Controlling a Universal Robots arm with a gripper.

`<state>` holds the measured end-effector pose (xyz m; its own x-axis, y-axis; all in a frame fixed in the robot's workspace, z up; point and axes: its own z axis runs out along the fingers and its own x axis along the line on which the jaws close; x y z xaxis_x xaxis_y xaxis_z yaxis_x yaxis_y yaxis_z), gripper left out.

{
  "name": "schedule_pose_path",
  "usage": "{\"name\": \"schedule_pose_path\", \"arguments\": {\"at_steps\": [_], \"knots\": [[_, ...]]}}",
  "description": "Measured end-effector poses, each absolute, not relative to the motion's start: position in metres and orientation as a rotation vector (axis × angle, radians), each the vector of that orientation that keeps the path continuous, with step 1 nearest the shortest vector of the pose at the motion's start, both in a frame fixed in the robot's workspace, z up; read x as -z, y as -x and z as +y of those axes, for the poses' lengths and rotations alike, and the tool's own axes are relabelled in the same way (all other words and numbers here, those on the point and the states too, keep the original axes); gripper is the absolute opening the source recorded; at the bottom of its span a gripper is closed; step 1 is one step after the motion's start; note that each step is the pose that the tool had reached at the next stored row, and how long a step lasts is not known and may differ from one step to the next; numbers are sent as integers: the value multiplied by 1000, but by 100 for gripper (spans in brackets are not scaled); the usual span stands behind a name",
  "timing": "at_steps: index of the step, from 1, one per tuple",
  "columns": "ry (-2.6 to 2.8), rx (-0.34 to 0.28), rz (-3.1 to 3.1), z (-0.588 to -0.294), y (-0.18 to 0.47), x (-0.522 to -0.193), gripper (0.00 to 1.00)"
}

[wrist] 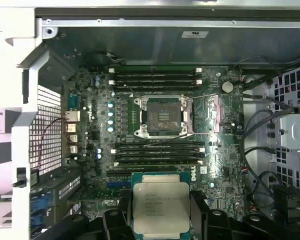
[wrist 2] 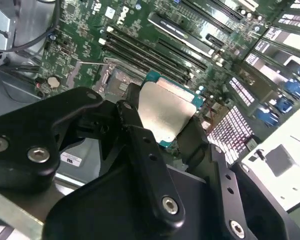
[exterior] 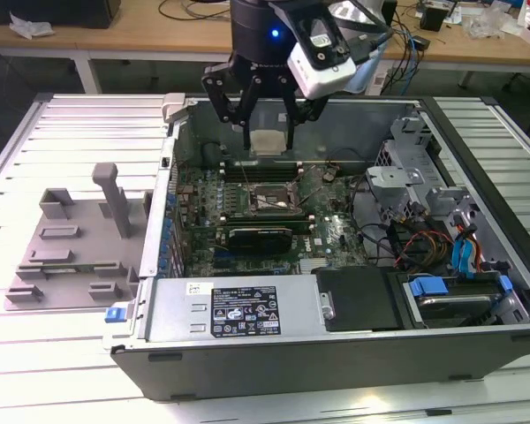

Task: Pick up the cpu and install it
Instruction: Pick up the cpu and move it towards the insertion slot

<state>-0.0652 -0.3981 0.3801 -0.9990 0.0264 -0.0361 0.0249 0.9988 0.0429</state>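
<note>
The cpu [exterior: 268, 144] is a flat square chip with a shiny silver top, and it hangs over the back part of the open computer case. My gripper [exterior: 268, 140] is shut on the cpu, one black finger on each of two opposite edges. In both wrist views the cpu [wrist: 160, 207] [wrist 2: 167, 112] sits level between the fingers [wrist: 124, 216]. The open socket [wrist: 162, 117] on the green motherboard lies below and apart from the chip, with its metal bracket [wrist: 212, 112] folded to one side. In the exterior view the socket [exterior: 269, 201] is a little nearer the camera than the gripper.
Memory slots [wrist: 157, 77] run along both sides of the socket. A grey plastic tray [exterior: 71, 247] with raised blocks stands on the slatted table at the exterior view's left. Cables and a blue-tabbed drive cage [exterior: 455, 291] fill the case's right; the power supply cover [exterior: 238, 309] lies along its near side.
</note>
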Motion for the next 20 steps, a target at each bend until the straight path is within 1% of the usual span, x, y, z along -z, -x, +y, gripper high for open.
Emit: {"name": "schedule_pose_path", "arguments": {"at_steps": [10, 20], "knots": [[-40, -66, 3104, -387, 60, -357, 55], [-40, -66, 3105, -381, 55, -338, 55]]}}
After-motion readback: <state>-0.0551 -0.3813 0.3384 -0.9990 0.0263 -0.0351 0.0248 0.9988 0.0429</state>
